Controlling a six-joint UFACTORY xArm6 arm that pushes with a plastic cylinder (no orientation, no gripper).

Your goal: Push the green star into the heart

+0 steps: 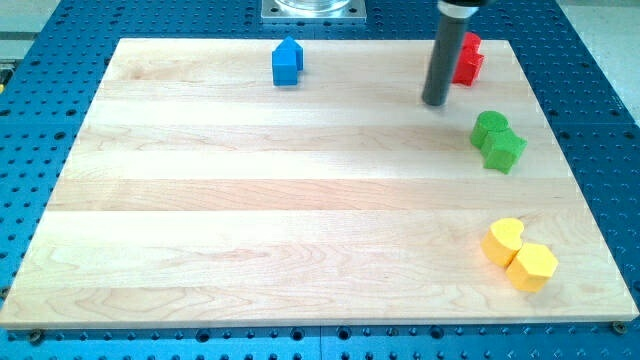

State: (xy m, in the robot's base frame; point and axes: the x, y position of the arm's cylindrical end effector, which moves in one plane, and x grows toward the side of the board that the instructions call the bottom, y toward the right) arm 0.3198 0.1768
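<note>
Two green blocks touch each other at the view's right. The lower one looks like the green star (504, 151). The upper one is a rounder green block (489, 127). The yellow heart (502, 240) lies below them near the board's lower right, apart from the star. My tip (434, 102) rests on the board up and to the left of the green pair, a short gap from the round green block. The rod rises from it toward the view's top.
A yellow hexagon (533, 266) touches the heart at its lower right. A red block (468, 58) sits at the top right, partly hidden behind the rod. A blue house-shaped block (287, 62) sits at the top middle. The board's right edge (570, 170) runs close to the green blocks.
</note>
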